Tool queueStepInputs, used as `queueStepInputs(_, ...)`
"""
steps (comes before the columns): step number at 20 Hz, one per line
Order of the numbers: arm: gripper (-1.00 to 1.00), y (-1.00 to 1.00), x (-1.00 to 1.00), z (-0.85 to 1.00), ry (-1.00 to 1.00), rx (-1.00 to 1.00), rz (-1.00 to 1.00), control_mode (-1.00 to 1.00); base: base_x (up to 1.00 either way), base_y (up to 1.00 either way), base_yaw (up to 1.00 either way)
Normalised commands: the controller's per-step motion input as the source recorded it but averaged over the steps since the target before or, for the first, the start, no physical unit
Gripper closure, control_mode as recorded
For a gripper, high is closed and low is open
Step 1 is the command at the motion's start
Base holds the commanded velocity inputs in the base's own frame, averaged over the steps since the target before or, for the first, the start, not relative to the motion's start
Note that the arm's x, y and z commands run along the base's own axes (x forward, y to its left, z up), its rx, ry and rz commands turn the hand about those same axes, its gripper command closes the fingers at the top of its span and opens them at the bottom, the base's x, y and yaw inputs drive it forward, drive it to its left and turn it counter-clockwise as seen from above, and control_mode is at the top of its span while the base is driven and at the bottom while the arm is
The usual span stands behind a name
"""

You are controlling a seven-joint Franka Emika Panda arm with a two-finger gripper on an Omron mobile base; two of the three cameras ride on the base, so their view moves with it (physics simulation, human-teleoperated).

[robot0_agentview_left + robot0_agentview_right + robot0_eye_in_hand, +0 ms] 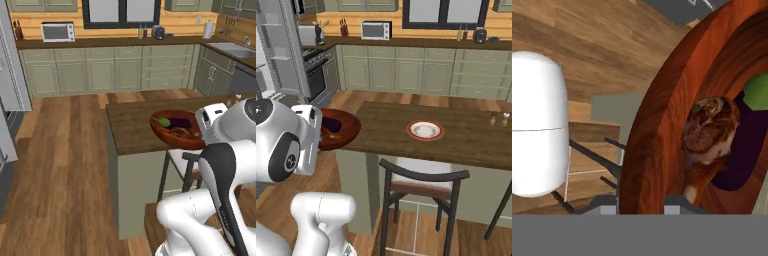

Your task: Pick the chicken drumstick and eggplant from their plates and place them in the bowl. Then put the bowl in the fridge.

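The reddish-brown bowl (172, 134) hangs in front of the left end of the wooden island counter (130, 125), seen from the other side as the bowl (342, 131). Inside lie the dark purple eggplant (176, 121) with its green cap and the brown chicken drumstick (183, 133). In the hand view the bowl's rim (657, 125) runs between the finger tips of my gripper (641, 202), which is shut on it, with the drumstick (709, 132) and eggplant (747, 145) close behind. A white plate with a red-brown rim (426, 130) rests on the counter. The grey fridge (283, 55) stands at the left.
A dark bar stool (421, 182) stands in front of the island. Two small shakers (499, 118) sit at the counter's right. A stove (315, 70) is beside the fridge. Green cabinets, a microwave (57, 31) and a sink (235, 50) line the far walls. Wooden floor lies left of the island.
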Motion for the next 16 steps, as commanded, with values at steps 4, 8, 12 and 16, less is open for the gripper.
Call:
queueStepInputs(4,1.00,0.00,0.00,0.00,0.00,0.00,0.00,1.00,0.35,1.00,-0.13)
queueStepInputs(8,1.00,0.00,0.00,0.00,0.00,0.00,0.00,1.00,0.39,1.00,-0.22)
queueStepInputs(12,1.00,0.00,0.00,0.00,0.00,0.00,0.00,1.00,0.52,1.00,-0.09)
queueStepInputs(16,1.00,0.00,0.00,0.00,0.00,0.00,0.00,1.00,0.48,0.24,0.02)
